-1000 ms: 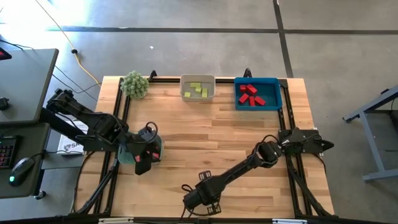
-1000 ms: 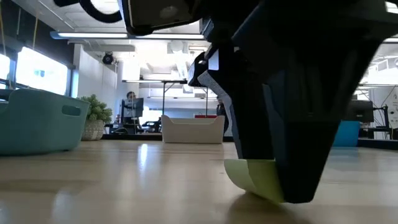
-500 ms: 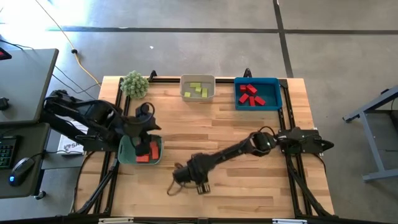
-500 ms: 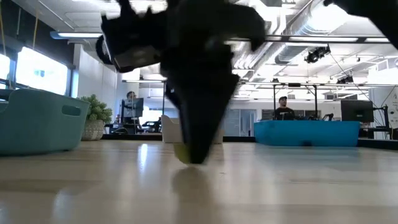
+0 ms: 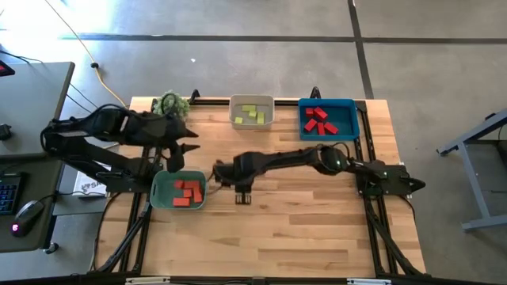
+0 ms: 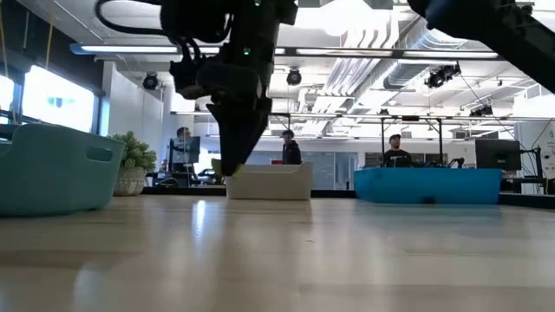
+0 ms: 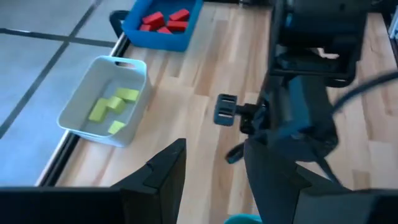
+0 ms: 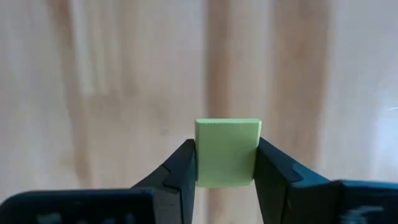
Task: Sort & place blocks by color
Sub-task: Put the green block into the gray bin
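Block, yellow-green, is clamped between the right gripper fingers, held over bare wood beside the green tray of orange blocks. Left gripper is parted, empty, high over the wood beyond that tray.

dark jointed arms, black cables

A fuzzy green ball-shaped plant stands at the far left corner of the pale wooden surface. Beyond, people sit at desks under bright ceiling lights.
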Robot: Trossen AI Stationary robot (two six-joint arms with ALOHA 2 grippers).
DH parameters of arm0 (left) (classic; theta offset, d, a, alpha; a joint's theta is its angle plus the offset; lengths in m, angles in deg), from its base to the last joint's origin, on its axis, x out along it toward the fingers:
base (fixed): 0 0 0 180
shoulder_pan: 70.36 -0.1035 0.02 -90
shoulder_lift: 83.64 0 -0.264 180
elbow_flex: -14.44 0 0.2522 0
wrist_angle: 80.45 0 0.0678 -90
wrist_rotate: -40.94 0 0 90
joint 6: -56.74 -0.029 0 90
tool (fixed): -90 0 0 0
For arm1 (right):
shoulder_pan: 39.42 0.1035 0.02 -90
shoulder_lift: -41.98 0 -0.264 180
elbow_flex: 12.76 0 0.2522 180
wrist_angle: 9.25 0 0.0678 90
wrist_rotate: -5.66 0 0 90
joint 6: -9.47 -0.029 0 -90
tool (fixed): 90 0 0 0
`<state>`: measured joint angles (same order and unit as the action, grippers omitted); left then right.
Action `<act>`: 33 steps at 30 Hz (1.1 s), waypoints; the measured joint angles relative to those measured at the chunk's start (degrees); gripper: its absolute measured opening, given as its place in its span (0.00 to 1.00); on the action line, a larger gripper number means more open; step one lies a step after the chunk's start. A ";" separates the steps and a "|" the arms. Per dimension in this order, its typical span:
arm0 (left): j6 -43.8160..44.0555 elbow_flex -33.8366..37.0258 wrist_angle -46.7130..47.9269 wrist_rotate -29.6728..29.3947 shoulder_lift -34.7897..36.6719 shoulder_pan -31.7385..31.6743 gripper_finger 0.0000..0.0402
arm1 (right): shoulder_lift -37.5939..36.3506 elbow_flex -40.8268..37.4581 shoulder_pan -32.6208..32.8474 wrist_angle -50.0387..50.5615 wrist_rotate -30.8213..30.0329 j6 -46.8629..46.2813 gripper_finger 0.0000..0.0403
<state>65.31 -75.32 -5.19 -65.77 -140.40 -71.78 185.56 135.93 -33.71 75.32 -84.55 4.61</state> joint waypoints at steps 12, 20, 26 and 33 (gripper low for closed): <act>-9.21 0.00 -7.55 1.87 0.62 -11.89 0.38 | -3.27 0.02 -11.14 -7.28 -4.11 4.79 0.24; -10.72 0.02 -14.64 2.86 0.13 -20.65 0.38 | -6.48 0.02 -20.68 -11.90 -4.03 14.71 0.24; -7.58 0.04 -17.53 4.33 0.11 -25.50 0.38 | -7.08 0.04 -29.19 -12.10 -2.82 19.39 0.24; -2.49 3.78 -24.67 8.42 -0.04 -29.28 0.38 | -7.04 -1.60 -36.86 -12.84 4.49 20.38 0.24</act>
<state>62.82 -71.55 -29.86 -57.35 -140.44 -101.06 178.52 134.34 -70.57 62.48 -80.06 24.99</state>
